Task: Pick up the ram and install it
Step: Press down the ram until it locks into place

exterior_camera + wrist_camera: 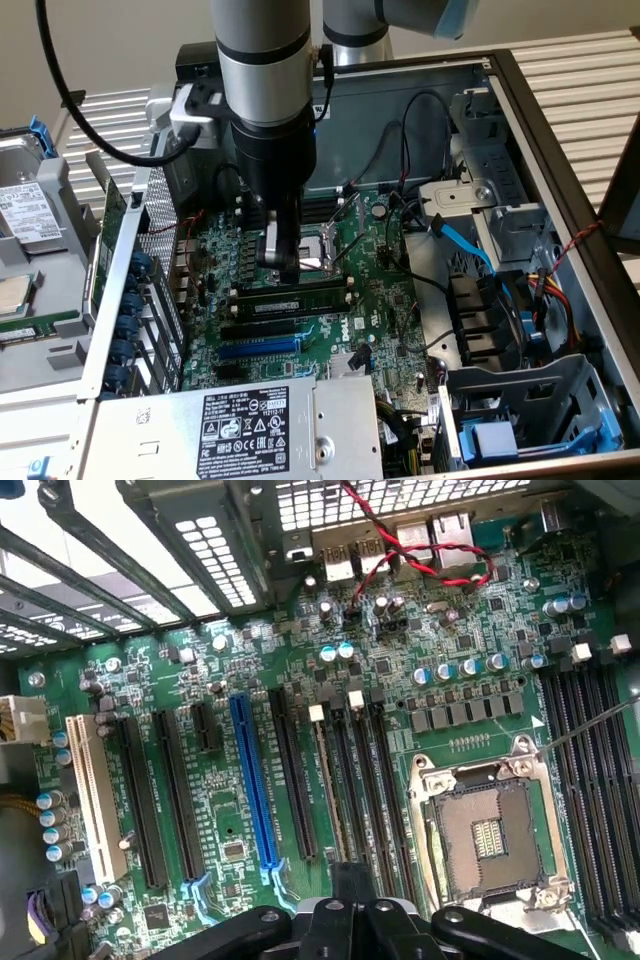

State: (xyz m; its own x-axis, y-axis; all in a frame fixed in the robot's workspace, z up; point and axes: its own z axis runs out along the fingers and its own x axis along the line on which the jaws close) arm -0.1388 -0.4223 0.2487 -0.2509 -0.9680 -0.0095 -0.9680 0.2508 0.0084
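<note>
In the exterior view's centre, my tool [288, 262] hangs clenched, grasping nothing, just above the motherboard [370, 300]. Right beneath it lies the ram [290, 297]: a long, thin, dark green stick, seated upright among the black slots [265, 328].

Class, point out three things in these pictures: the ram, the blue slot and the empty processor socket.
ram [290, 296]: exterior view, middle of the stick.
blue slot [254, 780]: wrist view, midway along it.
processor socket [487, 837]: wrist view, contact field at its centre.
</note>
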